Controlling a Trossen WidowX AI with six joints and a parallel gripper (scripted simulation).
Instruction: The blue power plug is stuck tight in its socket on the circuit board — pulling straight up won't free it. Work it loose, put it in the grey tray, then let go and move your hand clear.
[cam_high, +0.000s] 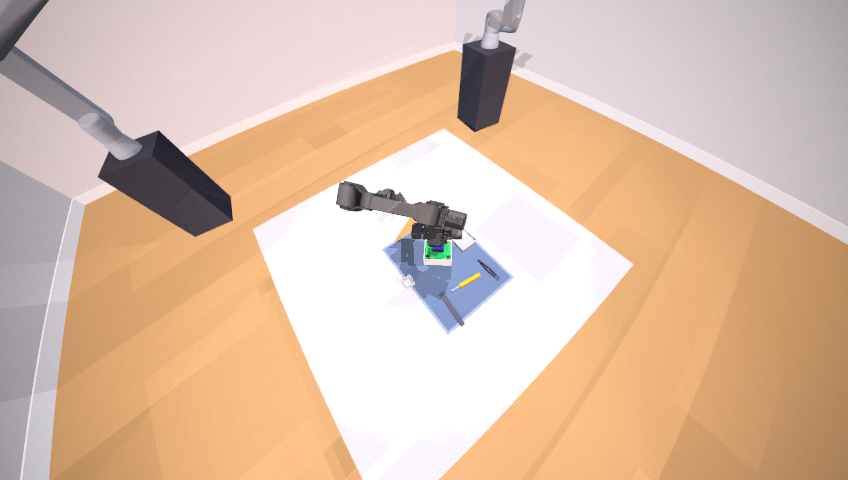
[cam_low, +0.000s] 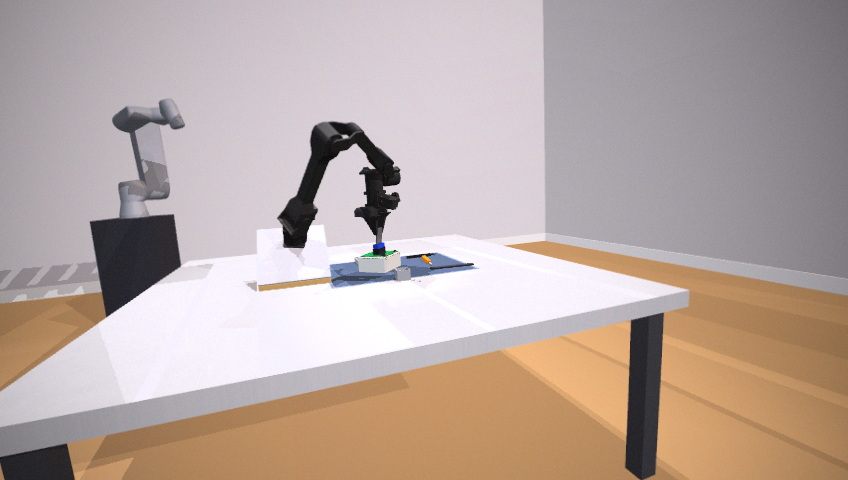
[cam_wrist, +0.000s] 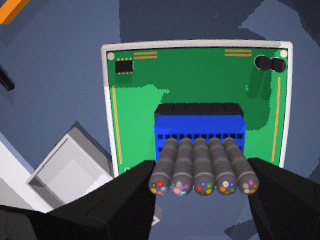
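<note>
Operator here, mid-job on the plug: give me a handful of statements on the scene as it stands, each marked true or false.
1. The hand is shut on the plug. True.
2. The plug is lying in the tray. False: it is at the socket on the board.
3. The screwdriver has a green handle. False: its handle is orange-yellow.
4. Five grey cables run from the plug. True.
5. The tray stands on top of the board. False: it stands beside the board.
</note>
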